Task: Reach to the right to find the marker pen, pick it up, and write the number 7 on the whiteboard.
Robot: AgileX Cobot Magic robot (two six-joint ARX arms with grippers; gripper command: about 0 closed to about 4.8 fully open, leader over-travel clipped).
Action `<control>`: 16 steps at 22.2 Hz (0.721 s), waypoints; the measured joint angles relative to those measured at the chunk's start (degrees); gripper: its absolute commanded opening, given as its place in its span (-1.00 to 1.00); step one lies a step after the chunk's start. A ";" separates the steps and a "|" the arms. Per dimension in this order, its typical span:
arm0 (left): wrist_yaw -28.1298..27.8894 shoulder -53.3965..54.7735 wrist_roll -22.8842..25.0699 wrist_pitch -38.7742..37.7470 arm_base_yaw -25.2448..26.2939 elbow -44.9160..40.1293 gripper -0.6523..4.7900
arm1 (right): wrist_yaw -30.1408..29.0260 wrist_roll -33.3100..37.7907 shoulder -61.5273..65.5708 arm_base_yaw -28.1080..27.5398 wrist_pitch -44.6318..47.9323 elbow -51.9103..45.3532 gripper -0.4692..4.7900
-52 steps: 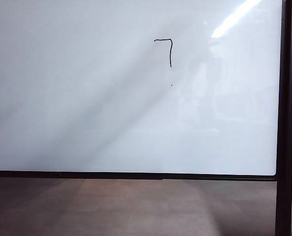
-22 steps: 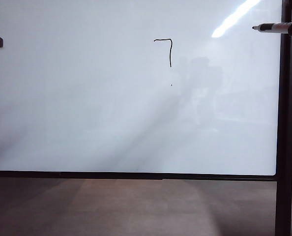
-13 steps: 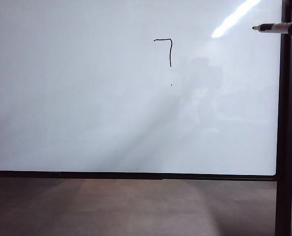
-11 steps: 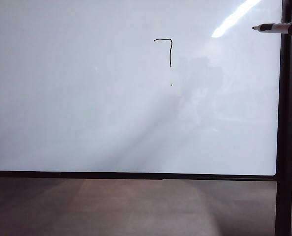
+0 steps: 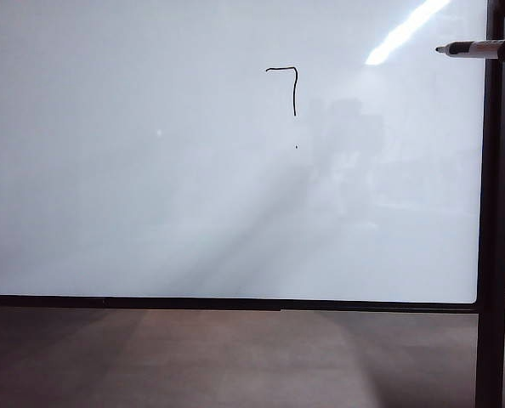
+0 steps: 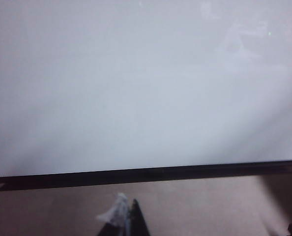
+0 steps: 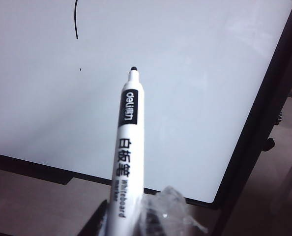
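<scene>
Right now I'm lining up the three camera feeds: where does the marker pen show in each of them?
Exterior view: the marker pen lies level at the upper right edge, tip toward the whiteboard.
Left wrist view: not in it; only the board and the left gripper.
Right wrist view: it fills the lower centre, held by the right gripper, tip off the board.
Shared landmark: the board's black bottom frame.

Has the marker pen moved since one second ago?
No. In the exterior view the marker pen keeps its place beside the whiteboard post, held by the right gripper.
</scene>
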 measured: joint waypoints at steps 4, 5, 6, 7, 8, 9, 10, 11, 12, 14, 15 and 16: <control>-1.22 0.00 0.63 -0.15 0.00 0.00 -0.61 | 0.00 0.00 0.00 0.00 0.00 0.00 -0.62; -1.25 0.00 0.63 -0.13 0.00 0.00 -0.58 | 0.00 0.00 0.00 0.00 -0.04 0.00 -0.62; -1.29 0.00 0.63 -0.11 0.00 0.00 -0.58 | 0.02 0.00 0.00 0.00 -0.04 0.00 -0.62; -1.40 0.00 0.66 -0.11 0.00 0.00 -0.58 | 0.02 0.00 0.00 0.00 -0.07 0.00 -0.62; -1.46 0.00 0.81 -0.11 0.02 0.00 -0.58 | 0.02 0.00 0.00 0.00 -0.11 0.00 -0.62; -1.44 0.00 0.81 -0.11 0.00 0.00 -0.58 | 0.00 0.00 0.00 0.00 -0.11 0.00 -0.62; -1.44 0.00 0.77 -0.11 0.00 0.00 -0.58 | 0.00 0.00 0.00 0.00 -0.13 0.00 -0.62; -1.42 0.00 0.79 -0.11 0.00 0.00 -0.58 | 0.00 0.00 0.00 0.00 -0.17 0.00 -0.62; -1.40 0.00 0.81 -0.11 0.00 0.00 -0.58 | 0.00 0.00 0.00 0.00 -0.31 0.00 -0.62; -1.40 0.00 0.83 -0.11 0.00 0.00 -0.58 | 0.02 0.00 0.00 -0.02 -0.70 0.00 -0.62; -1.40 0.00 0.81 -0.11 0.00 0.00 -0.58 | 0.02 0.00 0.00 -0.02 -0.98 0.00 -0.62; -1.40 0.00 0.81 -0.11 0.02 0.00 -0.58 | 0.02 0.00 0.00 -0.02 -1.05 0.00 -0.62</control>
